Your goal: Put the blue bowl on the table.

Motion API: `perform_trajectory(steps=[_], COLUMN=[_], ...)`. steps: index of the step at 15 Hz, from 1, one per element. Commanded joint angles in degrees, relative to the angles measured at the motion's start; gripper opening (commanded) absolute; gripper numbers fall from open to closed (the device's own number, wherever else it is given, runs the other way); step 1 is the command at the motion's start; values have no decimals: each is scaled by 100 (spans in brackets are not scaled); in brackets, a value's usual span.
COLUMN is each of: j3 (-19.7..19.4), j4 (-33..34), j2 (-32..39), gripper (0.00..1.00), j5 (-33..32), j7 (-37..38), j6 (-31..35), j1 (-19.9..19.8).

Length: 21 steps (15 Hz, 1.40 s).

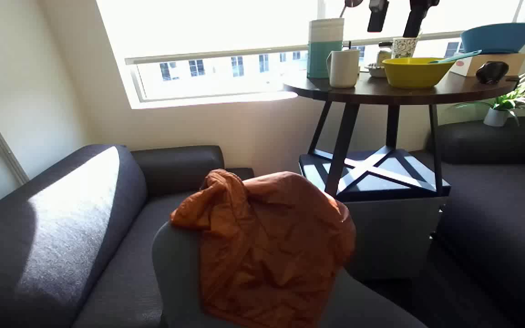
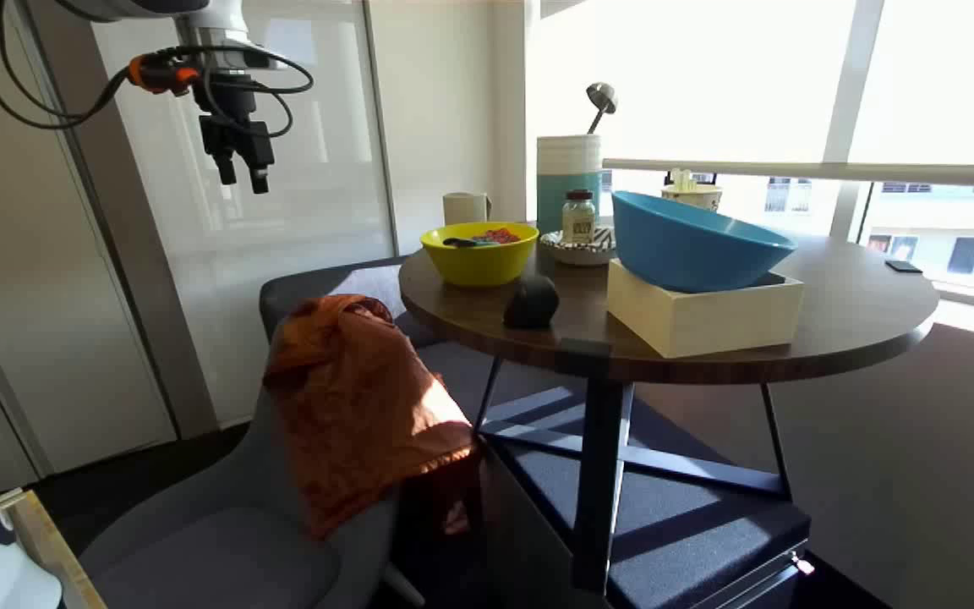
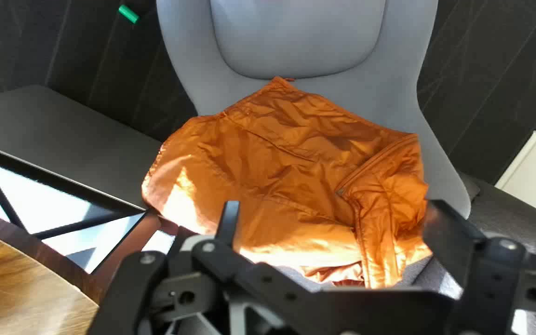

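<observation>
The blue bowl [image 1: 499, 38] rests on a cream box on the table; in an exterior view [image 2: 690, 245] it sits tilted, its base at the box's open top. The table [image 2: 850, 292] has a round dark brown top and black crossed legs; its edge also shows at lower left in the wrist view [image 3: 21, 288]. My gripper [image 2: 243, 179] hangs in the air above the chair, off the table's side and well away from the blue bowl. In the wrist view the fingers [image 3: 333, 209] are wide apart with nothing between them. The bowl is out of the wrist view.
The cream box [image 2: 707, 321] stands near the table edge. A yellow bowl [image 2: 478, 262], black rounded object [image 2: 532, 302], white mug [image 1: 344, 68], jar [image 2: 578, 218] and tall teal-and-white canister [image 2: 569, 182] share the tabletop. An orange jacket [image 3: 286, 177] covers the grey chair's back [image 3: 389, 93].
</observation>
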Motion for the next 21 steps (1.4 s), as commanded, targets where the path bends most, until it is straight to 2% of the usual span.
perform_trajectory(steps=[1,10,15,19,21], j3=[2,2,-691,-1349,-1560], j4=[10,10,302,938,1295], j2=[3,3,169,576,819], gripper=[100,100,100,100,100], j5=[-1,-1,-75,-82,-187], j7=[-1,-1,-92,71,237], j6=[-11,-11,294,596,832], j1=[-4,-4,-591,-1236,-1506])
